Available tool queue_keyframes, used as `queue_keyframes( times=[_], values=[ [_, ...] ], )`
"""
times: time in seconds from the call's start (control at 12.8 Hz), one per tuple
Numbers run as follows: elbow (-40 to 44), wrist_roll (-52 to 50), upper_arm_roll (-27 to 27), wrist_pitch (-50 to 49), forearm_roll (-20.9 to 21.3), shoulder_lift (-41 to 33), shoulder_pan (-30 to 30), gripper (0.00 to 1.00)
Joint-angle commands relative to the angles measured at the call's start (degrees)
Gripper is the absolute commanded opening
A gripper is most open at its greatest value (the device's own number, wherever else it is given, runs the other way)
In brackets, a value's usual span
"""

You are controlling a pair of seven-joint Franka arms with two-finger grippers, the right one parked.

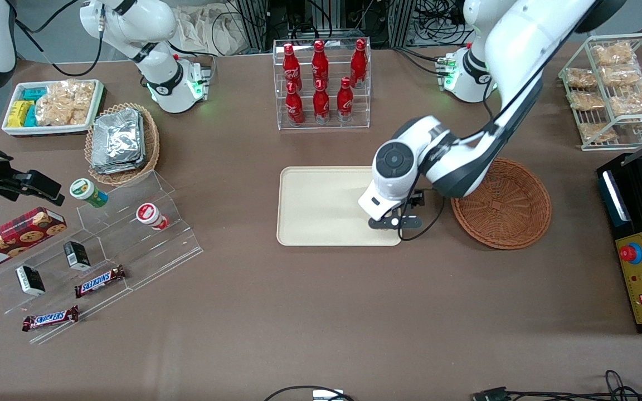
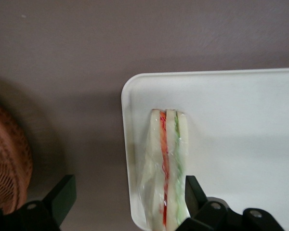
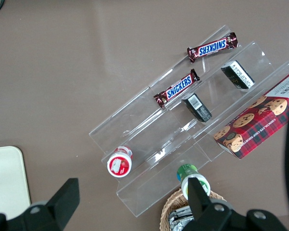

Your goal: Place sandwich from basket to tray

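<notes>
The sandwich (image 2: 166, 168), a wrapped wedge of pale bread with red and green filling, lies on the cream tray (image 2: 241, 120) close to one rounded corner. My gripper (image 2: 129, 187) is open above it. One finger (image 2: 192, 190) stands right beside the sandwich and the other is out over the brown table. In the front view the gripper (image 1: 393, 223) hangs over the tray (image 1: 321, 206) at the corner nearest the round wicker basket (image 1: 502, 203), and the arm hides the sandwich there. The basket (image 2: 7, 163) holds nothing that I can see.
A clear rack of red cola bottles (image 1: 321, 83) stands farther from the front camera than the tray. An oval wicker basket of foil packets (image 1: 123, 142) and a stepped acrylic shelf of snacks (image 1: 103, 239) lie toward the parked arm's end. A black control box (image 1: 641, 239) sits beside the round basket.
</notes>
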Motion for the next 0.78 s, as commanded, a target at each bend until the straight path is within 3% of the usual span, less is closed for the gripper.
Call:
queue_keyframes(
  times=[0.0, 0.16, 0.31, 0.47, 0.7],
  values=[
    [-1.8, 5.33, 0.17, -6.48, -8.37, -13.31, 1.29, 1.0],
    [-2.15, 12.29, 2.0, -10.62, -14.26, -20.61, 3.31, 1.0],
    [-3.2, 18.78, 8.32, -14.4, -17.79, -27.38, 2.53, 1.0],
    [-4.95, 24.68, 14.38, -16.78, -19.12, -32.66, 1.74, 1.0],
    [-7.42, 35.83, 29.14, -17.23, -19.12, -36.8, -3.0, 1.0]
  ],
)
